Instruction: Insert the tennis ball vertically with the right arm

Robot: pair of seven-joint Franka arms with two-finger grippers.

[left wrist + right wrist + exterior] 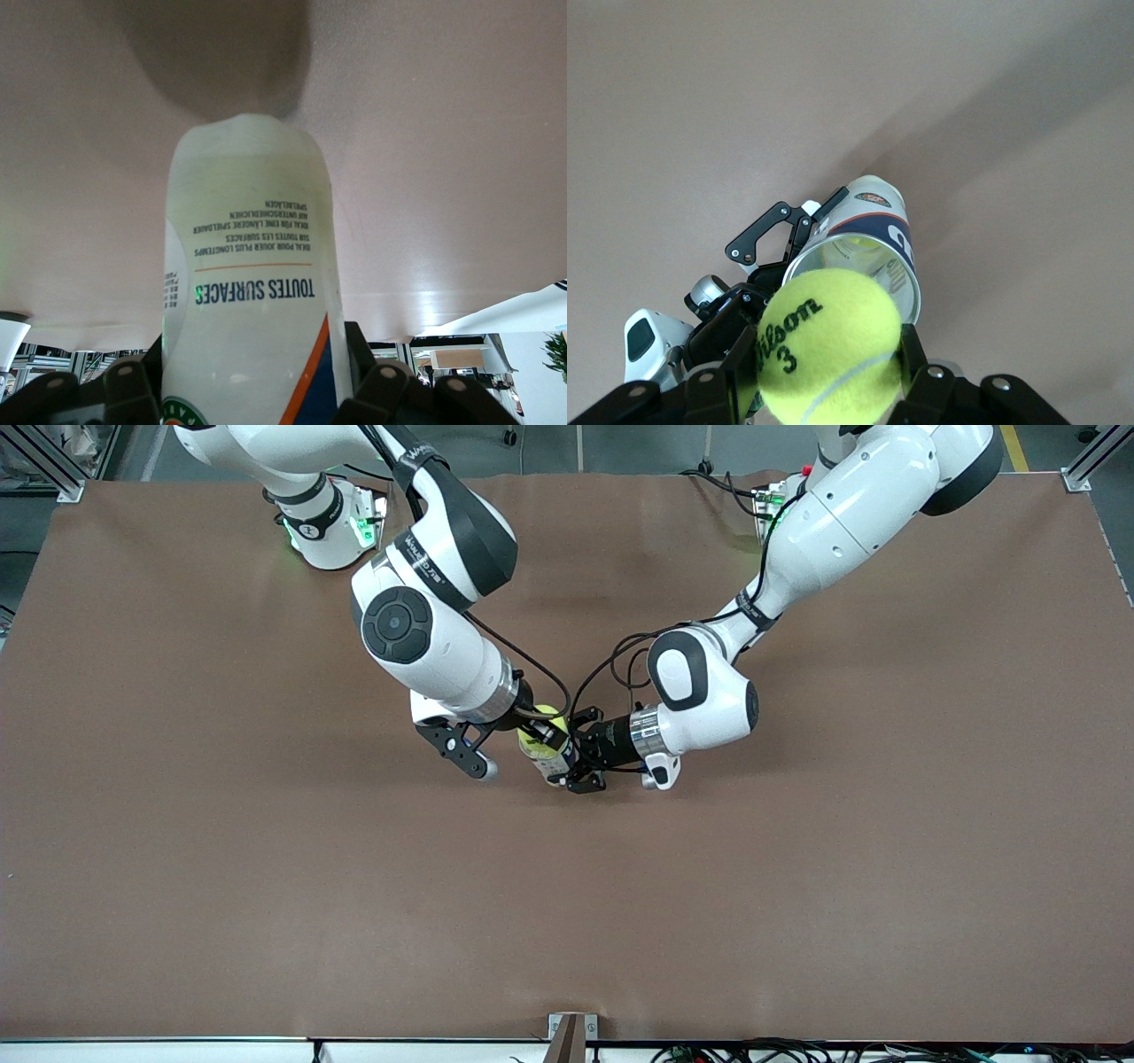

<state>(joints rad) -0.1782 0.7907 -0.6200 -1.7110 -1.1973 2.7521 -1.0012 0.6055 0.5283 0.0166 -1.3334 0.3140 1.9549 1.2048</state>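
Ball (829, 345) sits between my right fingers (915, 356), yellow felt with black "Wilson 3" print facing the right wrist camera. Both pads press its sides; the jaws stand about one ball-width apart, closed firmly on it.

My right gripper (536, 731) hangs over the middle of the table (266, 886), right above the can (868, 243). In the right wrist view the ball is just over the can's open mouth and covers part of the rim. I cannot tell whether felt touches rim. Another yellow ball (859, 252) shows down inside the can.

The can is clear plastic with a white, blue and orange label, "TOUTES SURFACES" printed on it in the left wrist view. It is held tilted, mouth up, base off the table.

My left gripper (576, 757) reaches in from the side, low over the table, and grips the can around its body. Left fingers (359, 354) press either flank of the can, spread to the can's width and no wider.

In the front view the two grippers nearly meet, right one above, left one beside and below, with the can (551, 757) between them.
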